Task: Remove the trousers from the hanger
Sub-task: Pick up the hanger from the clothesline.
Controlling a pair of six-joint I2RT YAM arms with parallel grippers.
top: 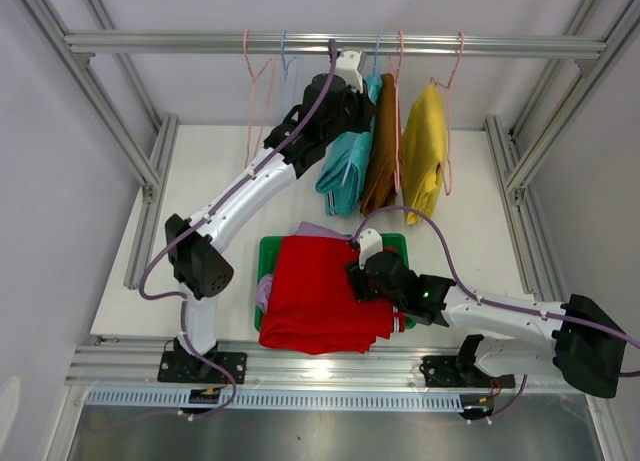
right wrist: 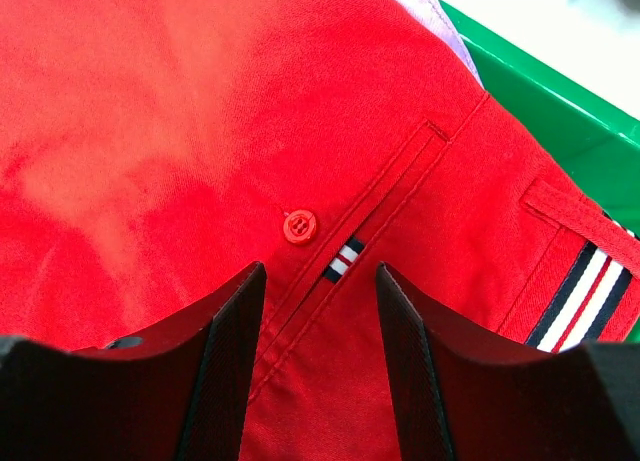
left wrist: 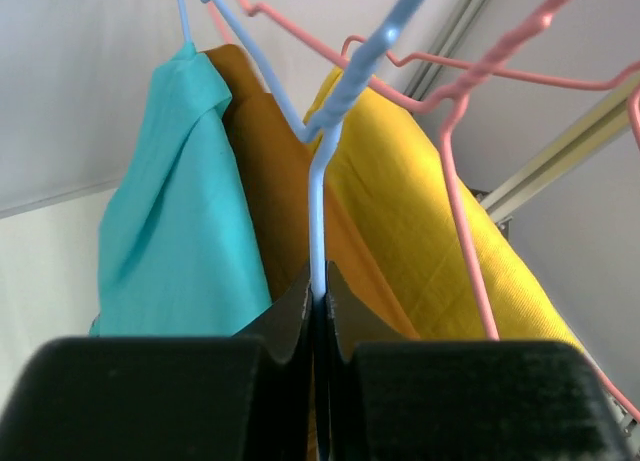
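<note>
Teal trousers [top: 345,171] [left wrist: 170,211], brown trousers [top: 381,151] [left wrist: 265,181] and yellow trousers [top: 424,146] [left wrist: 420,201] hang from the rail. My left gripper [top: 365,96] [left wrist: 318,291] is shut on the thin wire of the blue hanger [left wrist: 318,201] that carries the teal pair. Red trousers [top: 320,291] [right wrist: 200,111] lie spread over the green tray [top: 268,249], with a lilac pair [top: 264,293] peeking out beneath. My right gripper [top: 358,276] [right wrist: 320,281] hovers open just above the red cloth, its fingers either side of a back pocket seam, holding nothing.
Empty pink hangers [top: 258,81] and an empty blue hanger [top: 287,66] dangle from the aluminium rail [top: 180,43] to the left of my left arm. Frame posts stand at both sides of the white table [top: 480,221]. The tray's green rim [right wrist: 560,111] shows beside the red cloth.
</note>
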